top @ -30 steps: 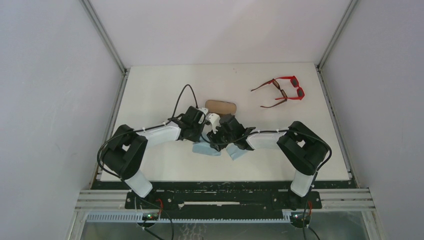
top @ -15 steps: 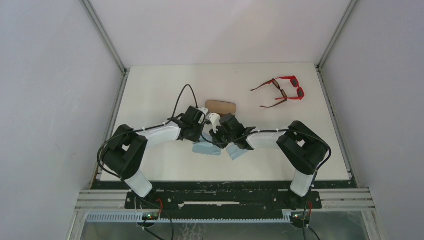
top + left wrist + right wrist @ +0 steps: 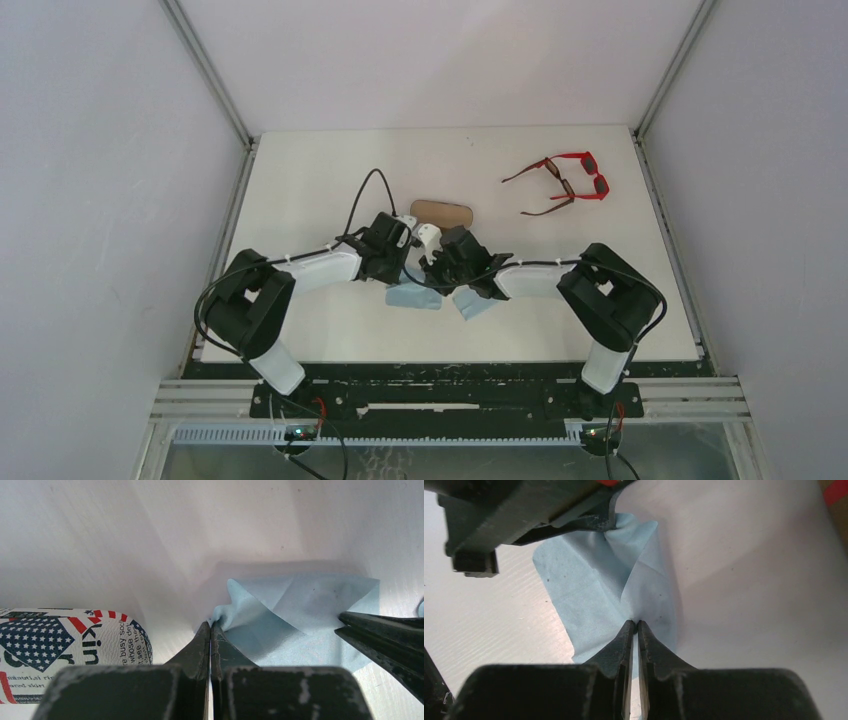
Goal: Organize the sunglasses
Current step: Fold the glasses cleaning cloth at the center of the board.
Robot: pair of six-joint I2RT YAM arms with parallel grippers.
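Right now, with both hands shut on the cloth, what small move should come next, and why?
Probably lift both hands slightly and draw them apart. The left hand pinches one bunched corner of the cloth, the right hand its opposite edge, and it lies creased between them; pulling should flatten it. The sunglasses sit untouched, far right.

From above, the arms [image 3: 320, 268] hid most of the cloth [image 3: 412, 298]; a second cloth [image 3: 476, 304] showed only a corner. The flag case [image 3: 65, 645] ran off the left wrist view's left edge. The overlapping sunglasses [image 3: 565, 180], near the far right corner of the tabletop [image 3: 300, 180], were too small to separate.
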